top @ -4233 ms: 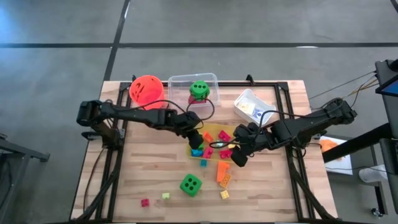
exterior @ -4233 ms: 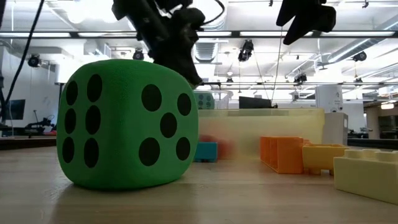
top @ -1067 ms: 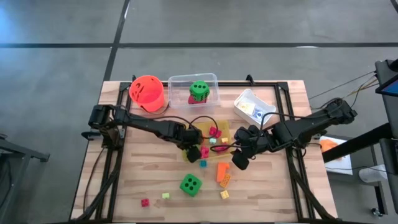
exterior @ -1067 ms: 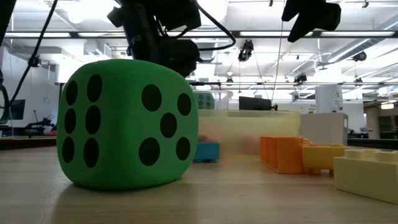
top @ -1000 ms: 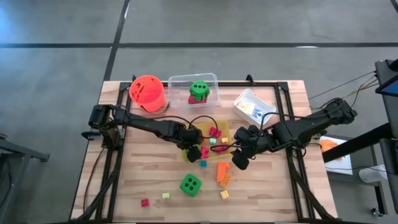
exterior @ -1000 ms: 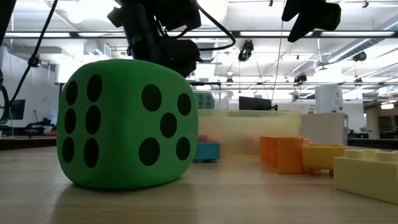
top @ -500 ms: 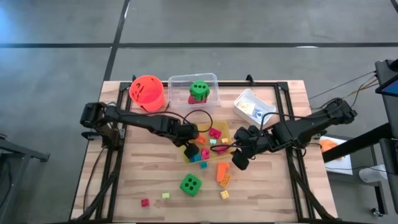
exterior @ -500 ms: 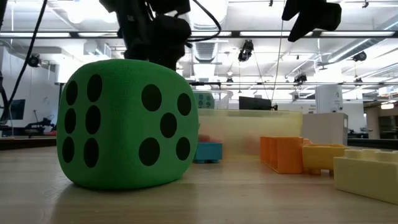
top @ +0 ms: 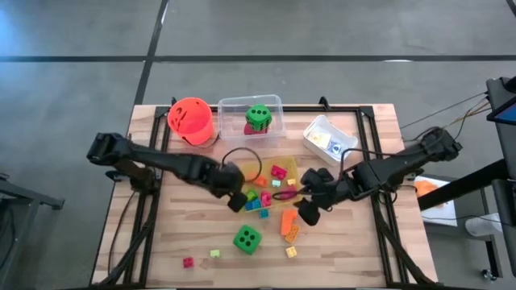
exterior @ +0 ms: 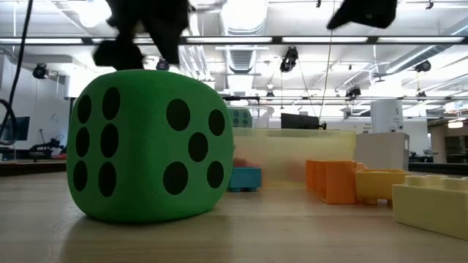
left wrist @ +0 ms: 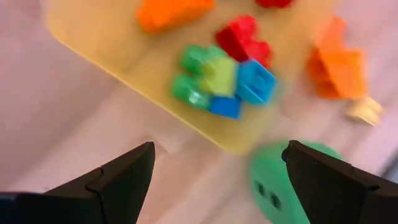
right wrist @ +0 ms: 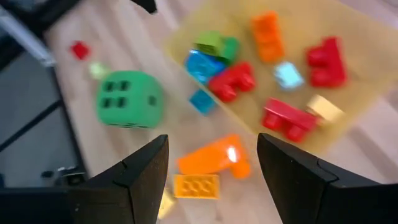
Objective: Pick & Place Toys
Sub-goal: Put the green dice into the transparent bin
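Pulled back off the flat yellow plastic tray [top: 284,175], the left gripper [left wrist: 214,171] hangs with jaws spread and empty; the small blue plastic block [left wrist: 225,106] lies straight ahead of them. The right gripper [right wrist: 211,168] hovers open, equally near.

No readable text, label, brand or number shows in any view. The only markings are black dots on the green die [exterior: 150,146] and yellow and blue labels on the white box, and they form no readable letters or figures.
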Robot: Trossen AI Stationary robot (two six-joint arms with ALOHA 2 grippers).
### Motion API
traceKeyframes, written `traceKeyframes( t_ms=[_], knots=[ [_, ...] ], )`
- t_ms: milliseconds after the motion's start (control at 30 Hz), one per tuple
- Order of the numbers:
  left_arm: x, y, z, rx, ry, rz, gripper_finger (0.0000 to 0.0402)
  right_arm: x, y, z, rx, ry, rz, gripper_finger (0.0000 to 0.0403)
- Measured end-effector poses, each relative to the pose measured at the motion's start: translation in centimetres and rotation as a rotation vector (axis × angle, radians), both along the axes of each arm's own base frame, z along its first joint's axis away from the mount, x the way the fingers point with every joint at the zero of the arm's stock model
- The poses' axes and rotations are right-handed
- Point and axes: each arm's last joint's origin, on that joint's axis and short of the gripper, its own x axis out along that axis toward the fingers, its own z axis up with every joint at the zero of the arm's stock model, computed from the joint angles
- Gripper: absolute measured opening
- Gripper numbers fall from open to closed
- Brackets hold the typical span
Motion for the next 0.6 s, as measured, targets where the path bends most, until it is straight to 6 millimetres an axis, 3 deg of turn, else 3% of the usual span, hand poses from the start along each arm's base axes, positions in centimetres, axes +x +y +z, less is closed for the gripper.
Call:
traceKeyframes(
  t_ms=[200,367,600],
  knots=[
    [-1.7,-5.3,0.9,-0.118,-0.043,0.059,0.0352,0.1,1.4,0.1,0.001,-0.041,0.063,0.0239],
    [-2.9,-8.6,1.0,-0.207,-0.057,0.169,0.0352,-0.1,2.3,-0.2,0.053,-0.034,0.033,0.0239],
    [-2.7,-10.0,1.4,-0.244,-0.136,0.118,0.0352,1.1,4.7,-2.9,0.085,0.029,-0.007,0.0239]
  ],
)
